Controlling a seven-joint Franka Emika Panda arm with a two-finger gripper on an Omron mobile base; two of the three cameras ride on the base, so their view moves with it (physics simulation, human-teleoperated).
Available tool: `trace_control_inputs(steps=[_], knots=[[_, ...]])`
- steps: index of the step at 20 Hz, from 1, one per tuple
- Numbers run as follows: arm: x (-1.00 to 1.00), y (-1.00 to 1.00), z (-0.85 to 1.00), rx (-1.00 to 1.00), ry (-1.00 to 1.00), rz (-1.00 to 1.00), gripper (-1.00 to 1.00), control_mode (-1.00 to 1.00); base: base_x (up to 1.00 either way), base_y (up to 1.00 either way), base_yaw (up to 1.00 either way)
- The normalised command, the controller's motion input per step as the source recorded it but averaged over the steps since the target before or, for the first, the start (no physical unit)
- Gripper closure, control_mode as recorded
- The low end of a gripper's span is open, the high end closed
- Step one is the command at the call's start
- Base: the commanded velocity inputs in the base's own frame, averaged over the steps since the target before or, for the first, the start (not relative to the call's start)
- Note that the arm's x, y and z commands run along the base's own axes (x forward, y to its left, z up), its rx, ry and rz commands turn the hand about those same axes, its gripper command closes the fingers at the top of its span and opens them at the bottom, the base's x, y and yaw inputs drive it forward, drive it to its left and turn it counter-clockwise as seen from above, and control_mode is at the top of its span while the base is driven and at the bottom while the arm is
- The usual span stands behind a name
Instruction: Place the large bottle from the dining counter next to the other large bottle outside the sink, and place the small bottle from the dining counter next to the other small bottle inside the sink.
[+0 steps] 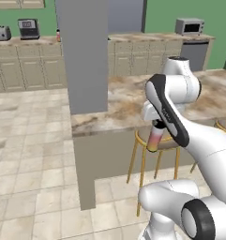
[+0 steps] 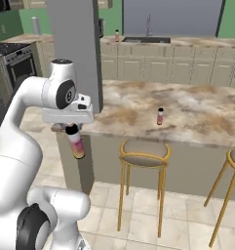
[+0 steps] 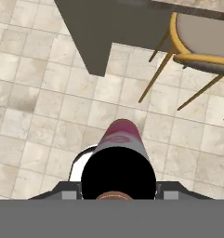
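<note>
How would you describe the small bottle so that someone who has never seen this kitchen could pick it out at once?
Find the long dining counter of brown-beige marble-look stone with yellow-framed stools along its near side. The small bottle stands upright on top, alone, behind the left stool. It is short, with a dark cap and red-orange body, unlike the tall pink-to-yellow large bottle hanging in the claw.

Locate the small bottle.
The small bottle stands upright on the dining counter in the right base view, above the nearer stool.
</note>
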Motion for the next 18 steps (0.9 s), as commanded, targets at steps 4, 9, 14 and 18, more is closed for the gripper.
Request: trace_control_inputs(steps=[4,9,14,18], knots=[[0.0,0.0,0.0,0.0,0.0,0.0,1.0,1.0,0.0,1.0,-0.21],[0.0,0.0,0.0,0.0,0.0,0.0,1.0,1.0,0.09,1.0,-0.25],[0.0,0.0,0.0,0.0,0.0,0.0,1.0,1.0,0.2,1.0,-0.2],[0.0,0.0,0.0,0.0,0.0,0.0,1.0,1.0,0.51,1.0,-0.07]])
